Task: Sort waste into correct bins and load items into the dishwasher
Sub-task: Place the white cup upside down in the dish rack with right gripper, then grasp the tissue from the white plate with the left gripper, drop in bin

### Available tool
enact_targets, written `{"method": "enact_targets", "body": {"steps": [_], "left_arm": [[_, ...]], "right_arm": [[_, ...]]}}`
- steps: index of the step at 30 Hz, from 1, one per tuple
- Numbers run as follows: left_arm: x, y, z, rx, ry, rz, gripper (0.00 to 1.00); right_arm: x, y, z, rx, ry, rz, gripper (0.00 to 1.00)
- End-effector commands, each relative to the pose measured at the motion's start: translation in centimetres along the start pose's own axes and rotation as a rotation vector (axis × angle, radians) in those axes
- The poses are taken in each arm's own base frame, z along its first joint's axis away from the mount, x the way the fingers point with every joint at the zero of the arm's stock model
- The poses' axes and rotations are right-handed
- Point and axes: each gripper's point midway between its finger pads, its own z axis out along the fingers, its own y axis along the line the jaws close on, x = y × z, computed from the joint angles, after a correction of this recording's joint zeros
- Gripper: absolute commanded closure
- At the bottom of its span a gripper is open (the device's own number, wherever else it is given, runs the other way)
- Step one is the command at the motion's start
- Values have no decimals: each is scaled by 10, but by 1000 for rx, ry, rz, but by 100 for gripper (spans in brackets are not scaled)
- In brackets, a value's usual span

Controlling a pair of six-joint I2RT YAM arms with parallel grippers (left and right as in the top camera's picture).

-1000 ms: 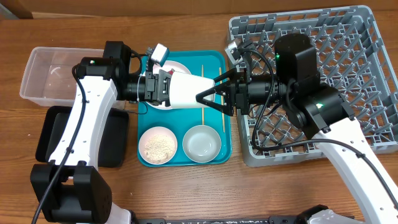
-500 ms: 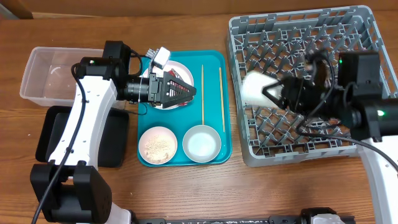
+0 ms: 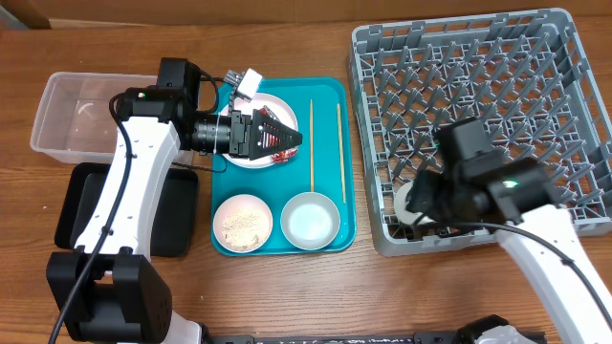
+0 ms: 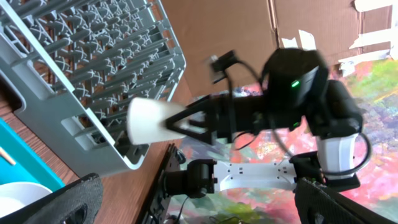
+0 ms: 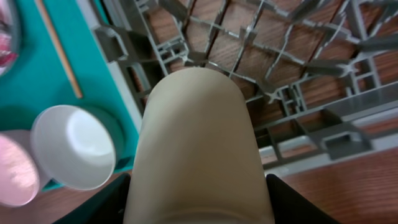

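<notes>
Bins at far left of the overhead: clear tub [image 3: 72,110] above, black tray [image 3: 69,196] below, no waste visible in either. Next right, left gripper [image 3: 292,140] over the small plate [image 3: 279,105] on the teal tray [image 3: 325,172], tip above the red wrapper [image 3: 275,151]. Released, judging by fingers [image 4: 62,199] spread to the lower corners of the left wrist view with nothing between. Lower on the tray: rice plate [image 3: 242,222], then bowl [image 3: 310,218]. Chopsticks [image 3: 311,143] along the tray's right side.

Cup [image 3: 417,199] right of that, clenched in the right gripper [image 4: 177,121], lying along the gripper's axis, over the lower-left corner of the dish rack [image 3: 497,86]. Cannot tell whether touching pegs or wall, nor which way the mouth faces.

Hazards, as judged:
- Sits very near the rack's left and near walls in the right wrist view. Released here, likely to catch the wall rim, tip outward and drop toward the bowl or onto the table [image 3: 382,287].
- Looks nearly upright. Let go without turning, unlikely to roll across peg tops or wedge crooked between pegs.
- Pushed down off-centre, liable to jam on a peg and slip in the grip.
- Left gripper close by over the tray: risk of a knock on any wide swing back toward it.
</notes>
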Motion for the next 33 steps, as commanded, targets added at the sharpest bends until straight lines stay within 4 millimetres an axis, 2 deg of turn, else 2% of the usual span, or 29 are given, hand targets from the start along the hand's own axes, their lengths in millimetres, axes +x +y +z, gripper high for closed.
{"method": "enact_targets", "body": {"steps": [1,2,4,5,7,9,12,16,17,18,20,22,25,27,30,33], "left_arm": [[-2,-6,0,-18,2,5,0],[-1,-4,0,-27,3,5,0],[-1,0,0,-49,7,5,0],[-1,1,0,-57,8,4,0],[0,4,-1,-77,11,-11,0],[1,10,-1,-106,15,-28,0],[0,19,-2,-161,18,-32,0],[-5,47,-9,-329,-2,-114,9],[-8,60,-15,-414,-21,-153,11],[-12,71,-21,-496,-48,-190,15],[-21,85,-33,-633,-91,-204,17],[-35,103,-51,-846,-152,-183,18],[-51,123,-83,-1192,-249,-124,19],[-61,129,-93,-1352,-285,-58,19],[-73,143,-101,-1540,-311,8,18],[-73,167,-95,-1564,-277,-6,19]], "right_arm": [[1,-12,24,127,-28,87,49],[0,-13,31,141,-31,95,46],[-4,-10,43,148,-27,94,29],[-5,-8,47,146,-18,96,26],[-4,-3,49,129,-1,97,25],[-9,2,42,106,-17,98,25],[-24,18,16,33,-86,83,24],[-49,42,-49,-121,-235,79,21],[-53,46,-67,-162,-277,81,19],[-59,52,-91,-219,-332,84,13],[-64,57,-121,-295,-406,87,0],[-67,61,-146,-369,-471,87,0],[-63,61,-164,-430,-508,84,0],[-60,59,-168,-434,-511,84,0],[-54,57,-163,-425,-480,78,0],[-51,57,-155,-407,-444,74,0]]}}
